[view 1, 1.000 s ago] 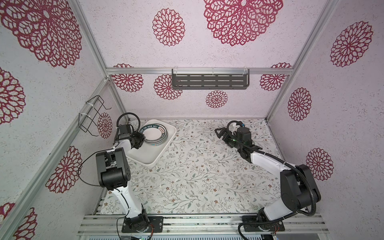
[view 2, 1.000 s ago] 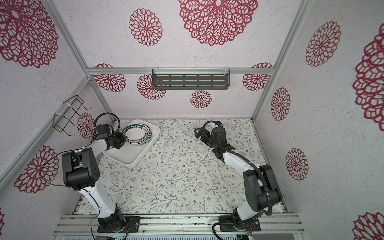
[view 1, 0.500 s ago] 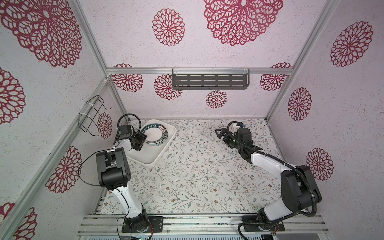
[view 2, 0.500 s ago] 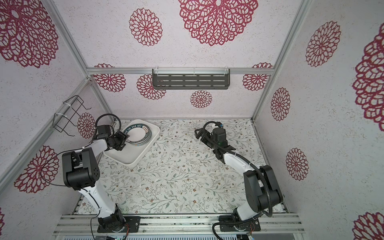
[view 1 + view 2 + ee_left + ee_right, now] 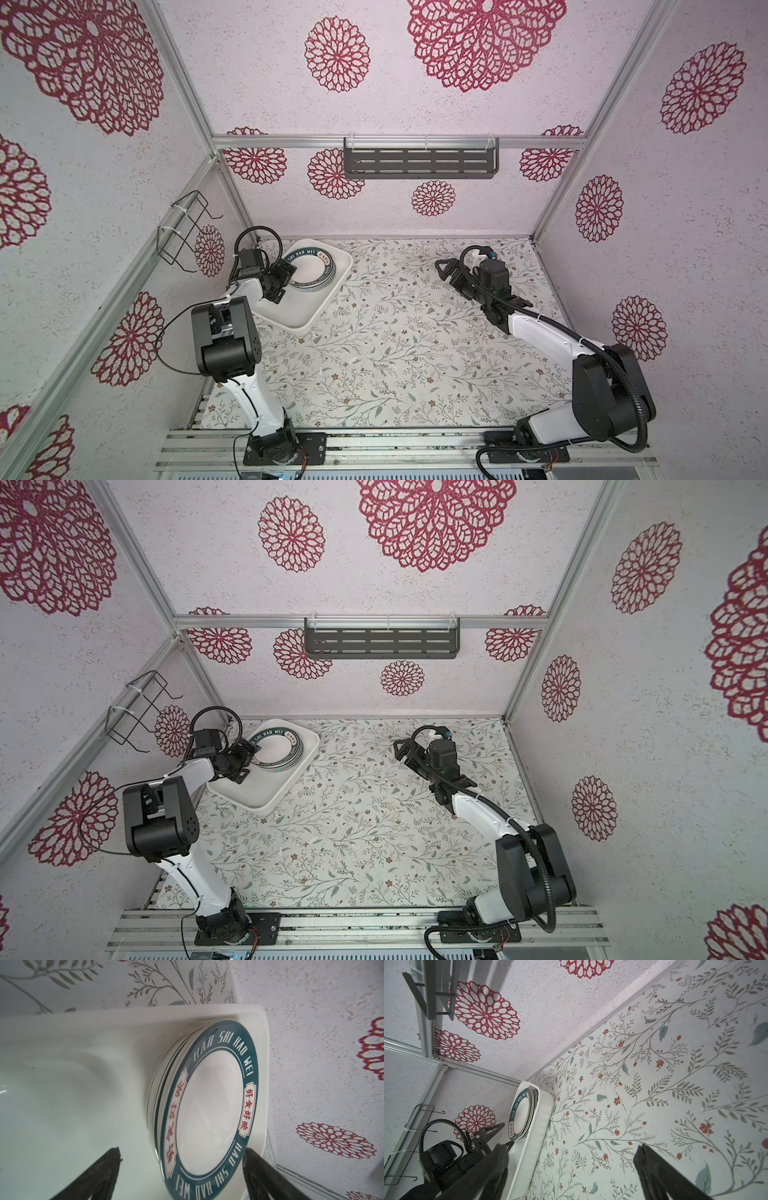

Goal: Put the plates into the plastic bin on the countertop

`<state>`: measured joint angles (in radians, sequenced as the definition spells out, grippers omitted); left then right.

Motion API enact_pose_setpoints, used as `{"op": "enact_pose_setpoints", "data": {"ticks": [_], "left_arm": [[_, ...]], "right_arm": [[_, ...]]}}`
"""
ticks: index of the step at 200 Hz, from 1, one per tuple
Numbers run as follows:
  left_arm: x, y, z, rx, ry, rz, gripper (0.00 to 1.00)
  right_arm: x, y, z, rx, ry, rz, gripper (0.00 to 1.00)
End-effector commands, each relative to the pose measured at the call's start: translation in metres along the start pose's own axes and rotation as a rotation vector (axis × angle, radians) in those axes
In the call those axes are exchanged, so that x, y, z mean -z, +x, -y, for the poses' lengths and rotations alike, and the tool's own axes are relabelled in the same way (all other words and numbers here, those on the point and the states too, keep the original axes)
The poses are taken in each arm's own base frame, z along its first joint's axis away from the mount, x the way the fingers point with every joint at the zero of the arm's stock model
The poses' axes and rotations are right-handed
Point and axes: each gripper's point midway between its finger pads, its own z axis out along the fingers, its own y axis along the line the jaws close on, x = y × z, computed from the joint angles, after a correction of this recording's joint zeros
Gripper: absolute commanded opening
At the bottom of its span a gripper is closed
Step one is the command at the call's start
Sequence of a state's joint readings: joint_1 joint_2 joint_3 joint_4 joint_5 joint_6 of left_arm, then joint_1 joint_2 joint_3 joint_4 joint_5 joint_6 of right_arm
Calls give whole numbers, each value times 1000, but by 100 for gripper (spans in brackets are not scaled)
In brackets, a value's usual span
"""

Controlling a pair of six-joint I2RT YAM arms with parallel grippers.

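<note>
A stack of plates lies in the far end of the white plastic bin at the back left of the countertop. The top plate has a dark teal lettered rim, and several plate edges show beneath it. My left gripper is open at the stack's near edge, its fingers on either side of the top rim without touching it. My right gripper is open and empty above the countertop at the back right.
A dark slotted shelf hangs on the back wall. A black wire rack sticks out from the left wall near the left arm. The bin's far corner sits close to the back wall.
My left gripper has opened and let go of the top plate's rim. The plate now rests on the stack. The right arm has hardly moved.
</note>
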<state>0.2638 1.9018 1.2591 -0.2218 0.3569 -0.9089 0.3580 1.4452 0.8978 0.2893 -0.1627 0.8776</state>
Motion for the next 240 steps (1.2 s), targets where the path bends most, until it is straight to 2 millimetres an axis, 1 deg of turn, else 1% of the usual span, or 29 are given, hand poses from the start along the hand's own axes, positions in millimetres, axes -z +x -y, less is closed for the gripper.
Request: {"op": "enact_pose_setpoints", "data": {"ticks": [1,23,33,38,50,89,119,131,141,170,189,210,224,240], "left_arm": [[17,-3,26,-56,65,39,96],[18,-1,28,-69,67,43,98],[17,0,26,-67,62,43,100],[17,0,26,-68,65,44,97],[17,1,26,-72,70,50,97],[26,-3,37,-109,100,88,97],[34,2,44,-127,116,98,97],[42,2,46,-134,106,117,97],[49,4,51,-152,115,131,97],[76,13,73,-263,133,201,97],[95,22,83,-347,119,264,97],[118,35,91,-461,111,349,97],[136,42,91,-541,84,435,97],[155,47,82,-584,39,543,97]], "right_arm": [[13,-14,-9,39,-8,56,99],[16,-15,-6,50,6,60,99],[16,-14,-4,53,15,60,99],[17,-15,-4,54,16,63,99],[18,-16,-3,56,23,65,99],[26,-19,2,63,48,89,99],[29,-20,8,62,74,96,99],[29,-18,11,59,84,94,99],[30,-18,12,61,92,93,99],[38,-23,19,88,153,115,99],[52,-31,26,122,215,151,99],[72,-34,41,147,313,183,99],[85,-31,52,156,369,188,99],[103,-26,68,172,440,199,99]]}}
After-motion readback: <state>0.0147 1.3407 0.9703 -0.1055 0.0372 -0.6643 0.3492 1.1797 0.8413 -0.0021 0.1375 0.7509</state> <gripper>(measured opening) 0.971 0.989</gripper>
